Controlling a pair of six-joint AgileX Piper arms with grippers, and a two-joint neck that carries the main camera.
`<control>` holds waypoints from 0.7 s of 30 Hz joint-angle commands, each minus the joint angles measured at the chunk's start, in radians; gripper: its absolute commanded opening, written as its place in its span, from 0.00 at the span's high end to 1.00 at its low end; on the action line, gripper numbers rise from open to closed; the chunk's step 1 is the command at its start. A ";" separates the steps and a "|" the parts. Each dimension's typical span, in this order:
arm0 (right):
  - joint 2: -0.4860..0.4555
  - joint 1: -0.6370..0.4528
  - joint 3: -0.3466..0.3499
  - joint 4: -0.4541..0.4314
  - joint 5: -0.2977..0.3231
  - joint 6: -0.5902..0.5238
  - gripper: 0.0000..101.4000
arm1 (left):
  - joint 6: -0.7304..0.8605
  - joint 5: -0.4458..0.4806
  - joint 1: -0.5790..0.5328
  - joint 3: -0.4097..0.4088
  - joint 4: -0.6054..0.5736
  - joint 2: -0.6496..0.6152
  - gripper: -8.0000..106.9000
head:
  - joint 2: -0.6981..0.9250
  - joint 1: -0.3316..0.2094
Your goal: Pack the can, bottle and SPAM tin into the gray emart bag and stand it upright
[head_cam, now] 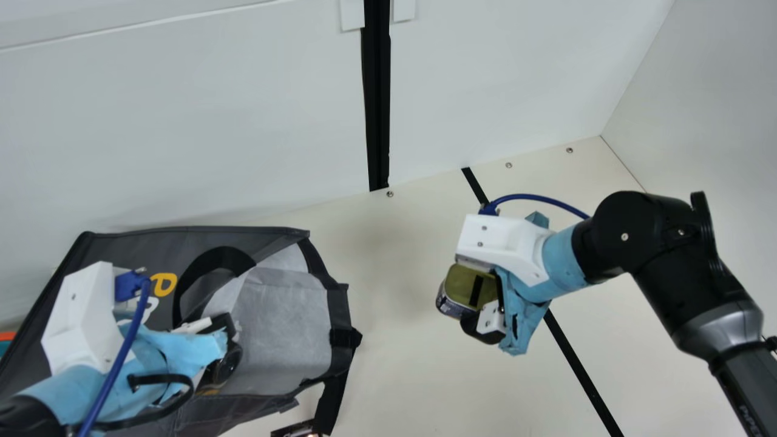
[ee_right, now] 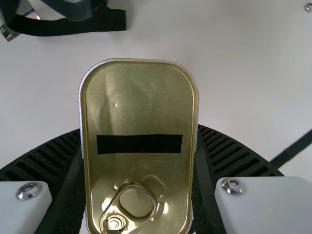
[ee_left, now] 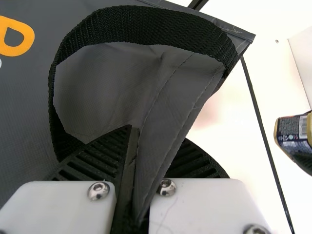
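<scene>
One edge of the gray bag [ee_left: 158,141] is pinched in the left gripper [head_cam: 229,345]. Right gripper [head_cam: 471,297] holds the SPAM tin [ee_right: 139,107].

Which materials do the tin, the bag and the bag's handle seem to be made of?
The tin looks like metal, gold-toned with a soft shine, with a pull ring and a rolled rim. The bag seems a matte coated fabric, perhaps woven plastic, judging by its creases and stitched seams. Its handle looks like black webbing, probably synthetic, with a coarse visible weave.
</scene>
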 commanded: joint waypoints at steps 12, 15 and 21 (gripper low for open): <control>-0.024 0.122 0.033 0.031 -0.015 0.032 1.00 | 0.000 0.000 0.000 0.000 0.000 0.000 1.00 | -0.001 -0.023; -0.025 0.141 0.041 0.041 -0.022 0.039 1.00 | 0.000 0.000 0.000 0.000 0.000 0.000 1.00 | -0.001 -0.023; -0.021 0.167 0.062 0.089 -0.047 0.062 1.00 | 0.000 0.000 0.000 0.000 0.000 0.000 1.00 | -0.001 -0.023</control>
